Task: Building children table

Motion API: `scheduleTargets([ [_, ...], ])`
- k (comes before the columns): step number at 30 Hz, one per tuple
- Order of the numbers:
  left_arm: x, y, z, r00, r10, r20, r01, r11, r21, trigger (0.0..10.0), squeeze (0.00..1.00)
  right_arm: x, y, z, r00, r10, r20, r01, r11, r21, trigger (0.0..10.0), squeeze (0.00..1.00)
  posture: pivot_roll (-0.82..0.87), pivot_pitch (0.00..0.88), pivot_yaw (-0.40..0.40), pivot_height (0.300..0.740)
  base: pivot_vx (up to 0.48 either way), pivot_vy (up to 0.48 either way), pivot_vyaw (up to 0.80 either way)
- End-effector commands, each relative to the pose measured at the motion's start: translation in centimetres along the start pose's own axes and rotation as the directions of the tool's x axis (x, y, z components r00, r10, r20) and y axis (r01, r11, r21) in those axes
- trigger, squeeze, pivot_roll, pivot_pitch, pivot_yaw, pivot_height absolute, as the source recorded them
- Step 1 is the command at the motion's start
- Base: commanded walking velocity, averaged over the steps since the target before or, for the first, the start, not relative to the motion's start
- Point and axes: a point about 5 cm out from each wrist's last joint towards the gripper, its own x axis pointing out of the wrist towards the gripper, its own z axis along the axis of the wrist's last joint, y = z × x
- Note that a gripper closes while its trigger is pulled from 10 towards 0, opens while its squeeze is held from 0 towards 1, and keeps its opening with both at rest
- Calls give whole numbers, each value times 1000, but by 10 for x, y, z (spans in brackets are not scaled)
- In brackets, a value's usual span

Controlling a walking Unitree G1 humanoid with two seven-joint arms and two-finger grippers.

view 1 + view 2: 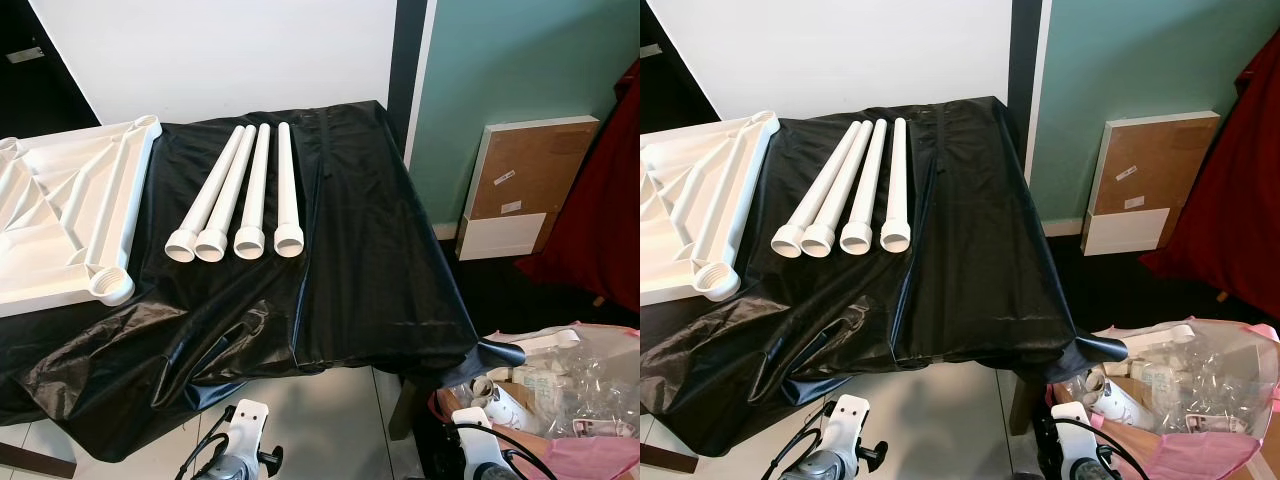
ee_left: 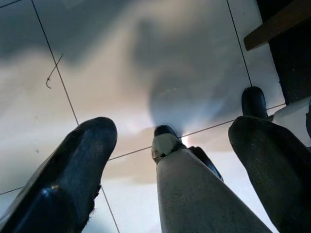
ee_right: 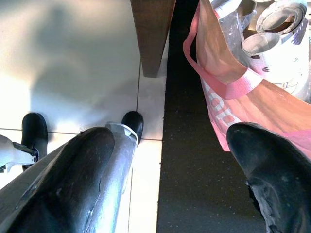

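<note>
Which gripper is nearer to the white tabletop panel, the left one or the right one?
Left. The left gripper hangs open over the floor tiles, below the table end where the tabletop panel lies. The right gripper, also open, hangs by the pink bag, at the far end from the panel.

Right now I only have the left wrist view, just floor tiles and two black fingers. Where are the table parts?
Observer: Four white plastic tube legs lie side by side on the black plastic sheet covering the table, open ends toward the robot.
Operator: And the tabletop?
Observer: The white moulded tabletop lies underside up, left of the legs, its threaded corner socket at the near edge.
Operator: Anything near my right side?
Observer: A pink bag of clutter sits on the floor beside the right gripper, which hangs open and empty.
</note>
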Motion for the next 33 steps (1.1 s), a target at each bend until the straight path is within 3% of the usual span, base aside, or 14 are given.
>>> scheduleTargets([
  [1, -2, 3, -9, 998, 53, -34, -53, 999, 8, 10000, 0, -1, 6, -8, 999, 20, -33, -20, 1000, 4, 10000, 0, -15, 0, 23, 740, 0, 0, 0],
  [23, -3, 4, -14, 997, 58, -44, -59, 998, -2, 10000, 0, -1, 9, -7, 999, 36, -33, -36, 999, -13, 10000, 0, 11, 0, 3, 740, 0, 0, 0],
  [33, -2, -1, -14, 997, 56, -43, -57, 998, -25, 10000, 0, 0, 1, -3, 999, 26, -23, -27, 999, -30, 10000, 0, -40, 0, -12, 740, 0, 0, 0],
])
